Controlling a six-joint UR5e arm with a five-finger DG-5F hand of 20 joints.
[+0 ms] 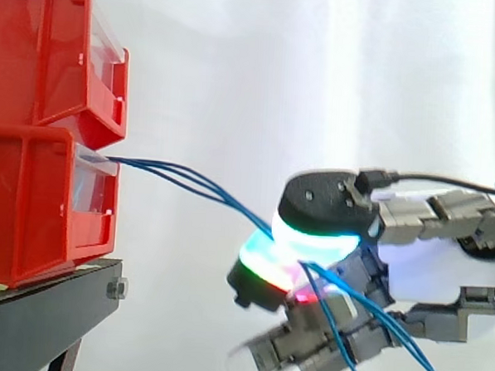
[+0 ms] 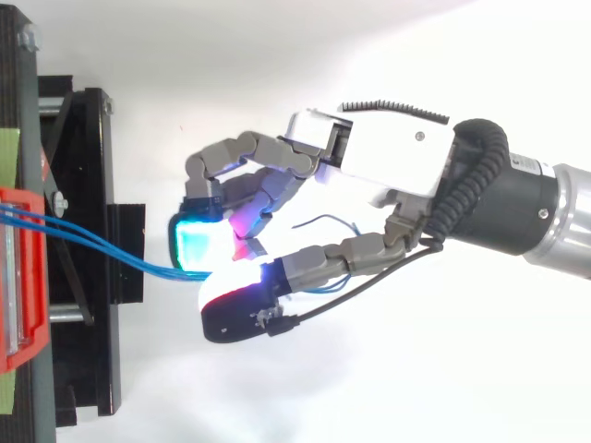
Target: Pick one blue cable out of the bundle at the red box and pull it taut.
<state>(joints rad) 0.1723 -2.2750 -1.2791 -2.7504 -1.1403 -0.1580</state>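
White curtain (image 1: 320, 73), red bins (image 1: 34, 141), blue cables (image 1: 181, 178) in curled hand (image 2: 397, 161)

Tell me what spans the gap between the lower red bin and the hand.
Only the blue cables: in the side view they run down from the lower red bin front to the hand, whose fingers pinch them. Nothing else crosses it.

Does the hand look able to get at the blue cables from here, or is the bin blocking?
Probably yes. The blue cables leave the lower red bin at its front and cross open air to the hand, whose fingertips are curled around them; nothing stands between. How many it holds, I cannot tell.
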